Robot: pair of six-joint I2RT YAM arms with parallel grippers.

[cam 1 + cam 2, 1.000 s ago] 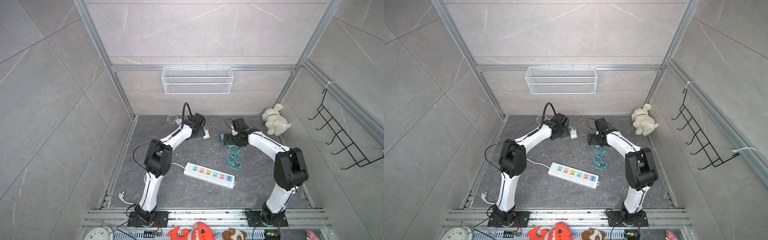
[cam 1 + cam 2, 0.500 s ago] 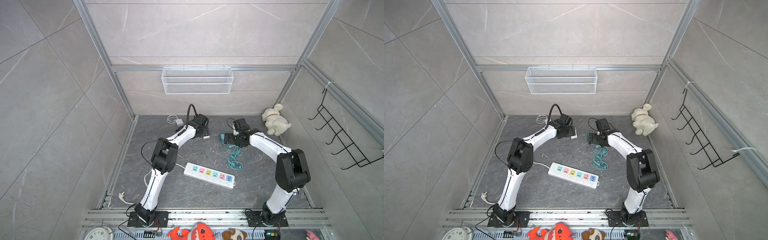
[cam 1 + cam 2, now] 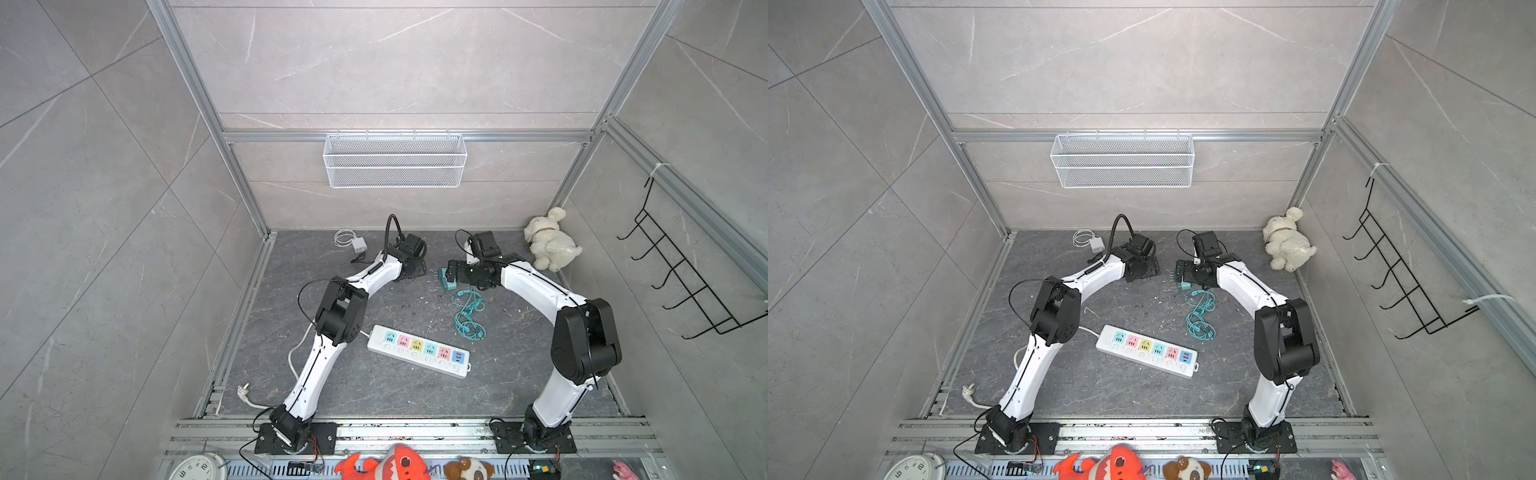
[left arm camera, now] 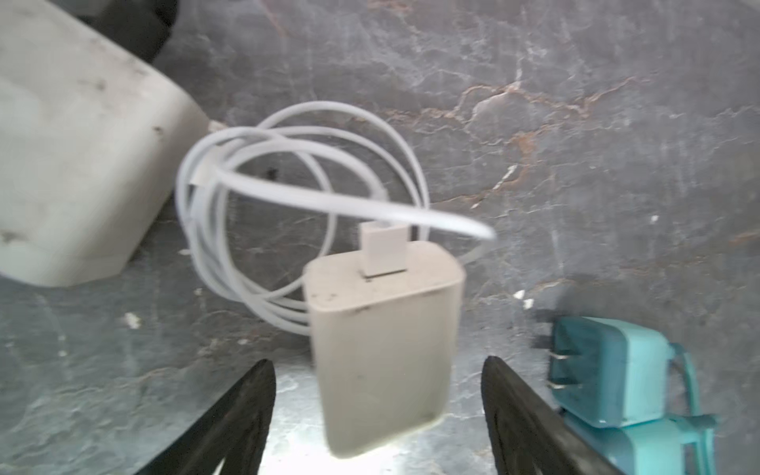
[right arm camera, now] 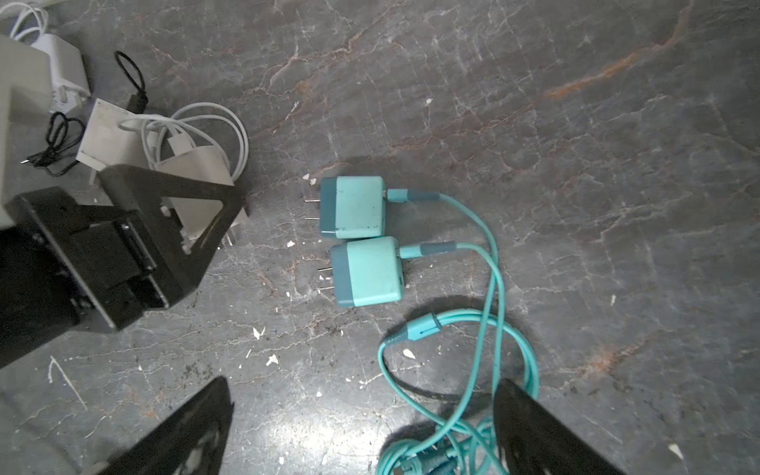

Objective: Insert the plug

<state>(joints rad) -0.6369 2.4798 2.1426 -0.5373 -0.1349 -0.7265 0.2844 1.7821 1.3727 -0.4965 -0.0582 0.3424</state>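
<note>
Left wrist: white charger (image 4: 382,329) inside spread left hand (image 4: 376,361), gap each side.

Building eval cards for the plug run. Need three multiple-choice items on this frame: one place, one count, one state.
1. Where is the power strip?
A in the wire basket
B on the floor
C on the wall hooks

2. How many teal chargers are there?
A one
B four
C two

3. The strip's sockets are:
A all empty
B one filled by a white charger
C two filled by teal chargers

Answers:
1 B, since both top views show it lying flat on the grey floor.
2 C, since the right wrist view shows two side by side.
3 A, since no plug sits in any socket in either top view.
</note>
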